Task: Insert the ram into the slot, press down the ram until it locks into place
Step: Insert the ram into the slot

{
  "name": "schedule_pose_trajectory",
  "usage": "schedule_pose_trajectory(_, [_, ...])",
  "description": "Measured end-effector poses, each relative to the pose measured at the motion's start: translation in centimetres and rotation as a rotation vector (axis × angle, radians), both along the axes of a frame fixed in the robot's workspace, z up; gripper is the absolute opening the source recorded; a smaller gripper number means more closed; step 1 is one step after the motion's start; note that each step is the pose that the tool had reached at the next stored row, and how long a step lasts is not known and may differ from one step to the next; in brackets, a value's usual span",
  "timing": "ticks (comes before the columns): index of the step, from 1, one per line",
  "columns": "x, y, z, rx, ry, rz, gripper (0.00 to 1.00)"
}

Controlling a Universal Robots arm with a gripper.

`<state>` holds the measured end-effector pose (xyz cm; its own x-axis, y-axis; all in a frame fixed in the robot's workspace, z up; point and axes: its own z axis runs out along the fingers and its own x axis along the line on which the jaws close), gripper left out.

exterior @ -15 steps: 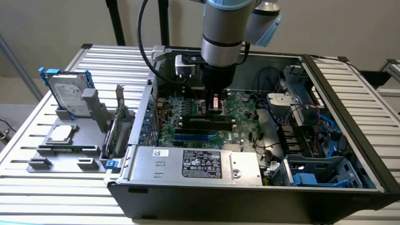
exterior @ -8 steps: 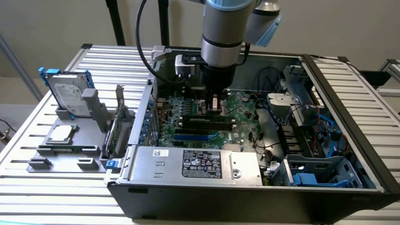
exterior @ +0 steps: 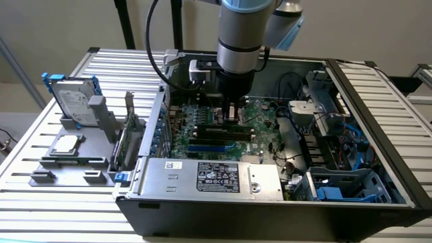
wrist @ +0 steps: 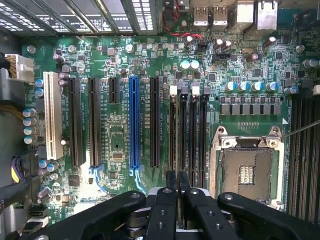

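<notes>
One grey arm (exterior: 240,35) reaches down into an open black computer case (exterior: 270,223) that lies on its side on a bench (exterior: 60,202) of silver metal slats. The hand (exterior: 233,117) hangs low over the green motherboard (wrist: 120,65). Its fingers (wrist: 167,200) are drawn nearly together with a thin slit between them, and they appear to be closed on the top edge of the ram (exterior: 219,130). The ram stands on edge along the black slots (wrist: 192,140), between the empty processor socket (wrist: 247,170) and the longer expansion sockets. A silver power supply (exterior: 209,177) with a printed label sits at the near end of the case. On the exterior view's left, a grey holder (exterior: 68,167) rests on the slats just beside the case and carries an upright hard drive (exterior: 71,101). Behind the bench are a plain pale wall (exterior: 54,25) and two black uprights (exterior: 125,23).
</notes>
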<state>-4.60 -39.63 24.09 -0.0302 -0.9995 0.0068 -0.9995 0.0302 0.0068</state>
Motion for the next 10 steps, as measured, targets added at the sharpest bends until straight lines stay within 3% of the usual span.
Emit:
schedule_pose_trajectory(6, [-0.01,0.04,-0.08,-0.0077,-0.0112,0.000,0.13])
schedule_pose_trajectory(10, [-0.02,0.11,-0.17,-0.0126,-0.0120,0.000,0.13])
